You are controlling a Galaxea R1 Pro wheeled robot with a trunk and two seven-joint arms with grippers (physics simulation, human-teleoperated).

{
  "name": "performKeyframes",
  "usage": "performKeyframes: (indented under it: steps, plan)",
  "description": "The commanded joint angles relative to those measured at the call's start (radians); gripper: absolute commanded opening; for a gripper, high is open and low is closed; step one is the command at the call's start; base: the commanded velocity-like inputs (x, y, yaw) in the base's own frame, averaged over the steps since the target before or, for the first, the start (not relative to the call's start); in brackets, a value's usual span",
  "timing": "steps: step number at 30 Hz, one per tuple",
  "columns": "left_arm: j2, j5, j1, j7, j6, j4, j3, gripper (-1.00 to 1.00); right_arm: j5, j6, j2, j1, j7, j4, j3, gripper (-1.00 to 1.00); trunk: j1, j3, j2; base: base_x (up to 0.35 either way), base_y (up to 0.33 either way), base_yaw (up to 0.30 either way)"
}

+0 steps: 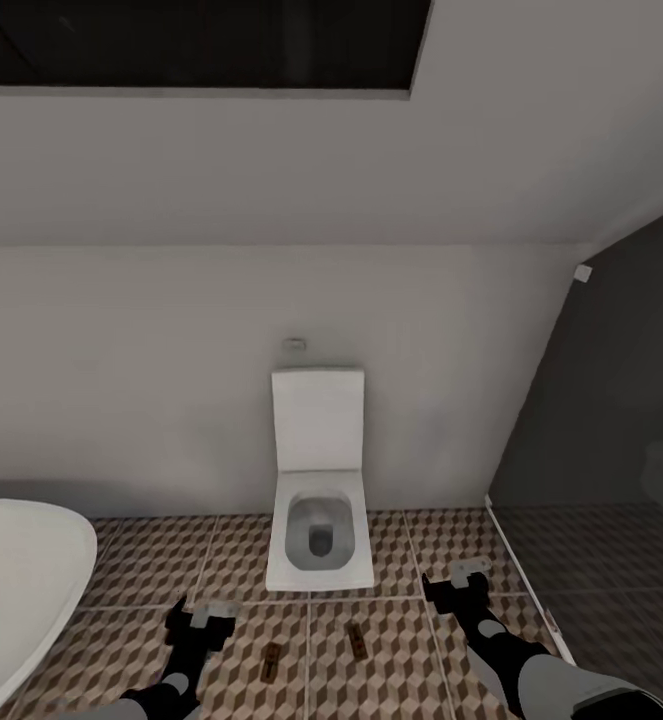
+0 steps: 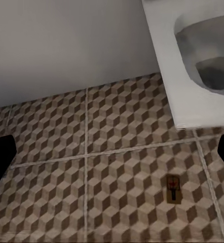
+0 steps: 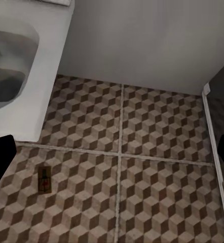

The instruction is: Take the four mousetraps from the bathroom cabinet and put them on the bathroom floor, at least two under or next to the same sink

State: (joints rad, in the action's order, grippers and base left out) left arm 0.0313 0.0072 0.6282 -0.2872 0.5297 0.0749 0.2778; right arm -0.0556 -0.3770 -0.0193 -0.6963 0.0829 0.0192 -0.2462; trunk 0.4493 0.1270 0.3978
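1. Grippers nearest: left gripper (image 1: 203, 622) and right gripper (image 1: 458, 580) both spread wide, holding nothing, hovering over floor (image 1: 391, 650) before toilet (image 1: 319, 480).
2. Mousetraps: one (image 1: 270, 661) and another (image 1: 354, 640) flat on tiles just before toilet.
3. Likely light, stiff, thin; best pinched across long edges, clear of metal.
4. No legible writing; small red mark only.
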Motion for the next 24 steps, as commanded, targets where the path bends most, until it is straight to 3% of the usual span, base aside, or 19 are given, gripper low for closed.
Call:
performKeyframes:
  steps: [1,6,15,17,24]
  plan:
    - [-0.001,0.000,-0.020,-0.003,0.003,0.005,0.008,1.00,-0.006,0.001,0.002,0.002,0.004,-0.001,-0.008,1.00,0.001,0.002,0.002,0.000,0.000,0.000]
    - [-0.003,0.001,-0.115,0.001,-0.021,0.005,0.008,1.00,-0.006,0.080,0.008,0.029,0.003,-0.002,-0.008,1.00,0.001,0.001,0.002,0.000,0.000,0.000]
    - [-0.002,0.006,-0.201,0.014,-0.199,0.005,0.008,1.00,-0.007,0.166,0.010,0.130,-0.002,-0.002,-0.008,1.00,0.001,0.001,0.002,0.000,0.000,0.000]
    - [-0.003,0.022,-0.240,0.045,-0.250,0.005,0.007,1.00,-0.007,0.185,0.014,0.178,-0.002,-0.002,-0.008,1.00,0.001,0.001,0.002,0.000,0.000,0.000]
    - [-0.003,0.060,-0.324,0.080,-0.290,0.005,0.006,1.00,-0.008,0.297,0.037,0.246,-0.014,-0.002,-0.008,1.00,0.001,0.001,0.002,0.000,0.000,0.000]
